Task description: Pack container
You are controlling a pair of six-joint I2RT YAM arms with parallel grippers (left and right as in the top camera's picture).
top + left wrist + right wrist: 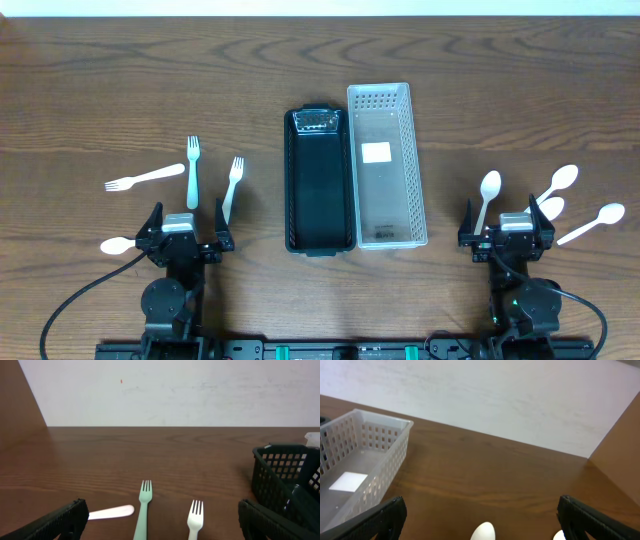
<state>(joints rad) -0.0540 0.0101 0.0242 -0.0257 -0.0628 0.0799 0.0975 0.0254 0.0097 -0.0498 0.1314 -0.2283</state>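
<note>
A black basket (292, 180) and a clear white basket (415, 170) stand side by side at the table's middle. Both hold no cutlery. On the left lie a white fork (145, 179), a green fork (193, 170), another white fork (232, 187) and a white spoon (118, 245). Several white spoons lie on the right, one of them just ahead of my right gripper (487, 198). My left gripper (187, 222) is open and empty behind the forks. My right gripper (505, 222) is open and empty behind the spoons.
The left wrist view shows the green fork (143, 510), a white fork (195, 517), a white handle (112, 512) and the black basket's corner (285, 480). The right wrist view shows the white basket (390, 455) and a spoon bowl (483, 531).
</note>
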